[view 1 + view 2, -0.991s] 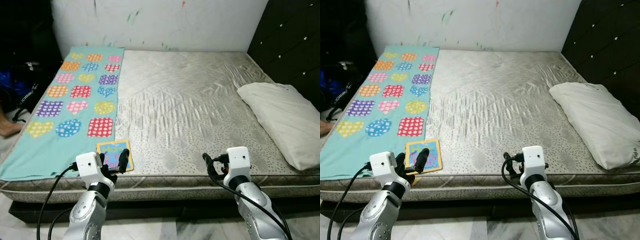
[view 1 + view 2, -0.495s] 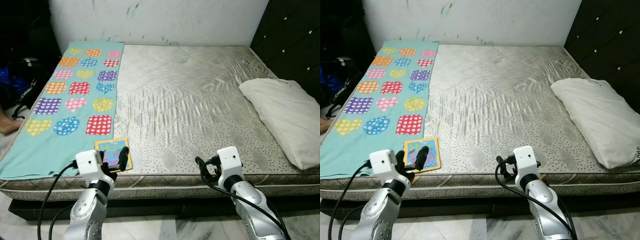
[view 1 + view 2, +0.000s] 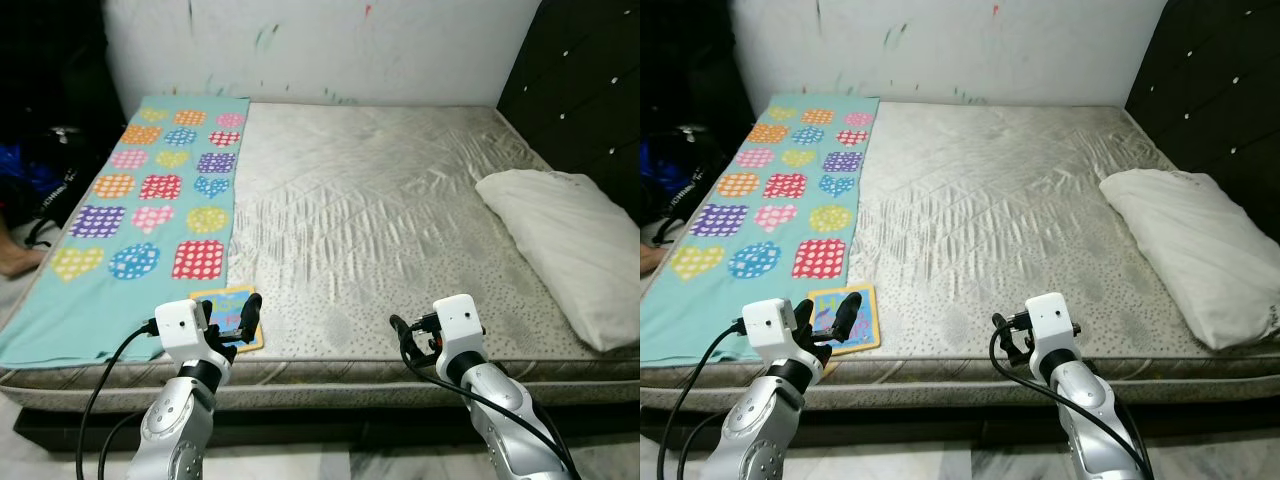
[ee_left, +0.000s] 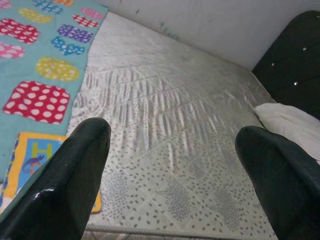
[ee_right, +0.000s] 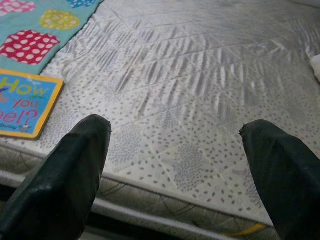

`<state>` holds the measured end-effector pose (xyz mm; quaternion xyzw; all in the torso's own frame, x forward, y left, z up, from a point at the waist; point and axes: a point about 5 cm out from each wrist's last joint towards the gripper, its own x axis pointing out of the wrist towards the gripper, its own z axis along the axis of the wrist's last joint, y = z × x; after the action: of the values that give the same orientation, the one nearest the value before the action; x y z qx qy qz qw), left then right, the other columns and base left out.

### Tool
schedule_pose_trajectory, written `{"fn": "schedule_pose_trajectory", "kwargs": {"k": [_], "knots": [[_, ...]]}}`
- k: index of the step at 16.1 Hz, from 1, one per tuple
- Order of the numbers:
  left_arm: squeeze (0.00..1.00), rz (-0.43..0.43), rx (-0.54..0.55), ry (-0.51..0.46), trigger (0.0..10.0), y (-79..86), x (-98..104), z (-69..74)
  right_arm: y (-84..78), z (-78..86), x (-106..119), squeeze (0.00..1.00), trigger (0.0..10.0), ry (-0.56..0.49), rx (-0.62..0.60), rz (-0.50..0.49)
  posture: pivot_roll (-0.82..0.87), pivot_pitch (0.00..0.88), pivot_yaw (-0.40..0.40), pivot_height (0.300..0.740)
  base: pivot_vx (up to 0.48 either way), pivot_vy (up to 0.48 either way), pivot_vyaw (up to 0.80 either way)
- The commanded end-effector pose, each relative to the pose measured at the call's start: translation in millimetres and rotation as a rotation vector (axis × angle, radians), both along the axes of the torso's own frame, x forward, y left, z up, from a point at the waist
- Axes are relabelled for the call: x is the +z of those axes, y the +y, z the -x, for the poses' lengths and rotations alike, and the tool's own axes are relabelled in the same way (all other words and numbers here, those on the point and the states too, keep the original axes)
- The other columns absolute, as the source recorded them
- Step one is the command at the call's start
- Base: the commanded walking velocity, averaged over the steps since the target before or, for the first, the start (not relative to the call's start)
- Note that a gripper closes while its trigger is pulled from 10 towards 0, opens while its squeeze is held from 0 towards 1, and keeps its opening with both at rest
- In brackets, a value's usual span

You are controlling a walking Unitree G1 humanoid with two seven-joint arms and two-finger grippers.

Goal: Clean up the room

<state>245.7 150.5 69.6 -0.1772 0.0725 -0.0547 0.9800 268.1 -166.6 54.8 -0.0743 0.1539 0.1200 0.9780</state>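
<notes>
1. The view has shifted a little since a moment ago, so the robot moved; the book [image 3: 228, 318] has not been picked up.
2. The left hand [image 3: 232, 318] is wide, with nothing in it, and hovers well above and short of the book at the bed [image 3: 380, 200] edge.
3. The right hand [image 3: 408, 336] is wide too, well apart from the book.
4. I see no box or bin. The pillow [image 3: 565, 245] lies far past the right hand.

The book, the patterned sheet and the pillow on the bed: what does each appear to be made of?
The book looks like stiff, printed board: flat, with thick yellow edges, probably a children's board book. The patterned sheet looks like thin matte cotton-type fabric; it lies flat with soft creases. The pillow seems to be soft filling in a plain white cloth cover, plump and wrinkled.
</notes>
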Motion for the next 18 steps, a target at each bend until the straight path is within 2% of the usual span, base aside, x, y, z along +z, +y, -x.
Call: {"fn": "schedule_pose_trajectory", "kwargs": {"k": [1,11,18], "knots": [[0.0,-0.009,-0.004,0.007,10.0,-1.0,-1.4,0.3,0.6,-1.2,0.2,0.0,10.0,0.002,0.007,-0.001,-0.08,0.0,-0.028,0.74,0.382,0.0,0.0],[0.0,-0.008,0.002,0.022,10.0,-1.6,-3.5,0.9,-0.6,-0.2,0.2,0.0,10.0,0.007,0.008,0.004,-0.08,0.0,-0.029,0.74,0.385,0.0,0.0],[0.0,0.016,0.041,0.037,10.0,2.1,-5.4,1.1,-0.4,1.2,-0.8,0.0,10.0,0.019,0.009,0.001,-0.08,0.0,-0.029,0.74,0.0,0.0,0.0]]}}
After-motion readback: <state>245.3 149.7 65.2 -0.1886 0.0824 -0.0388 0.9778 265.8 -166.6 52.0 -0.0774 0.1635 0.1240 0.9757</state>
